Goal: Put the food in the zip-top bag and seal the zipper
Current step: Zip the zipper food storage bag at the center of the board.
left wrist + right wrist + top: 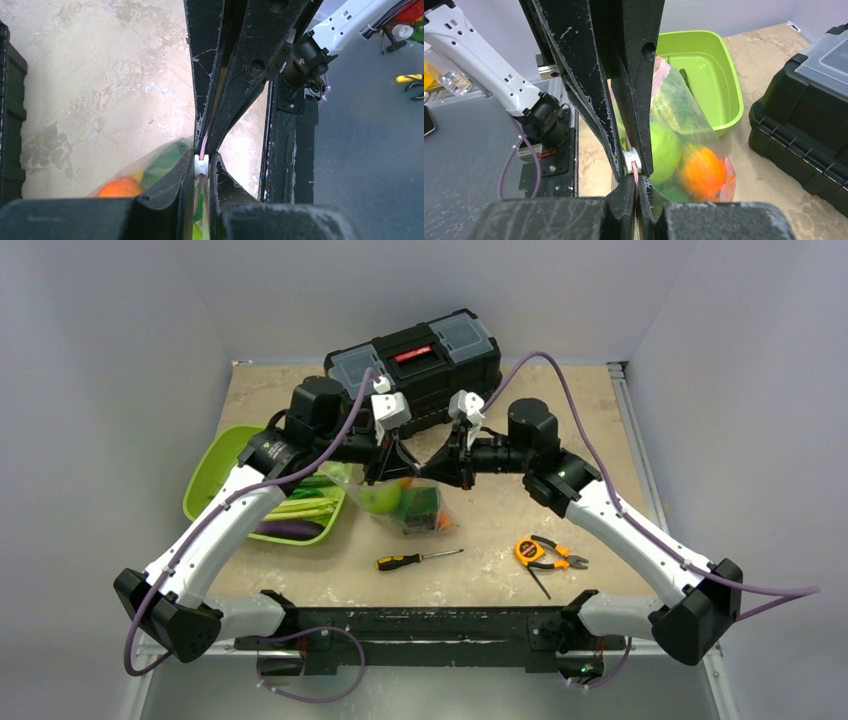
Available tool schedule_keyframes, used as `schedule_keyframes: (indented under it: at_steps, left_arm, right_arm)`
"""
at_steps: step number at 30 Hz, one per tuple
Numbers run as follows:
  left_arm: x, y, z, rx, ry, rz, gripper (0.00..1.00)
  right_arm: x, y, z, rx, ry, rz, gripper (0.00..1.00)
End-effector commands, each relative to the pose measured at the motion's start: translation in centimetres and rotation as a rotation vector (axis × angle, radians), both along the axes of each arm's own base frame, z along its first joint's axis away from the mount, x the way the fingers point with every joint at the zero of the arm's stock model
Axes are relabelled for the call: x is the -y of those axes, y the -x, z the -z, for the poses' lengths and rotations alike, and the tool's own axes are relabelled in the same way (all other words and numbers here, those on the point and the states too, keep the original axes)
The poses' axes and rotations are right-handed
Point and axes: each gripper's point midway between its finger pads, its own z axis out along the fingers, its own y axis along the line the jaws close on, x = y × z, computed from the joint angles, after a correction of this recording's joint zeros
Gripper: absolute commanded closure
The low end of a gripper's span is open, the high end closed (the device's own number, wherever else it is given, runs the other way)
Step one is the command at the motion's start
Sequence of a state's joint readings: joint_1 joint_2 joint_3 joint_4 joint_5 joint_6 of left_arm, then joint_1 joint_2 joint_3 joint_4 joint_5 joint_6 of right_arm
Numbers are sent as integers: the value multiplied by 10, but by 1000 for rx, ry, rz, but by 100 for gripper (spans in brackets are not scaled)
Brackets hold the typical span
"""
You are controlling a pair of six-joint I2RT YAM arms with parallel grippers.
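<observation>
The clear zip-top bag (pixel 412 508) hangs just over the table's middle, held up by its top edge between both grippers. Inside it sits the food: a green apple (pixel 666 147), an orange piece (pixel 703 170) and darker green pieces. My left gripper (pixel 201 167) is closed on the white slider (pixel 201 164) of the pink zipper (pixel 204 142). My right gripper (pixel 636 176) is shut on the pink zipper strip right beside the slider (pixel 631 160), its tips almost touching the left gripper's fingers (pixel 599 100). Another part of the zipper shows beyond the left gripper's fingers.
A lime-green tray (pixel 212 475) at the left holds an eggplant (pixel 290 530) and green vegetables. A black toolbox (pixel 420 360) stands at the back. A screwdriver (pixel 418 559) lies in front of the bag, with an orange tape measure (pixel 528 549) and pliers (pixel 560 562) to its right.
</observation>
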State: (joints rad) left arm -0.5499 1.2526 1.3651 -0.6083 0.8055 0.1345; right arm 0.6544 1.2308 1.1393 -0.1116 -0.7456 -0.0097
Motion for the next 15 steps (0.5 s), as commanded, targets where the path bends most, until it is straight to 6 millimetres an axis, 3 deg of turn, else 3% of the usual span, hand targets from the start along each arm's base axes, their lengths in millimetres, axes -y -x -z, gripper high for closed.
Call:
schedule_keyframes:
  at_steps: [1, 7, 15]
  left_arm:
    - [0, 2, -11, 33, 28, 30, 100]
    - [-7, 5, -6, 48, -6, 20, 100]
    - [-20, 2, 1, 69, -58, -46, 100]
  right_arm:
    - [5, -3, -25, 101, -61, 42, 100]
    - [21, -30, -42, 88, -164, 283, 100]
    - [44, -44, -51, 89, -258, 469, 100]
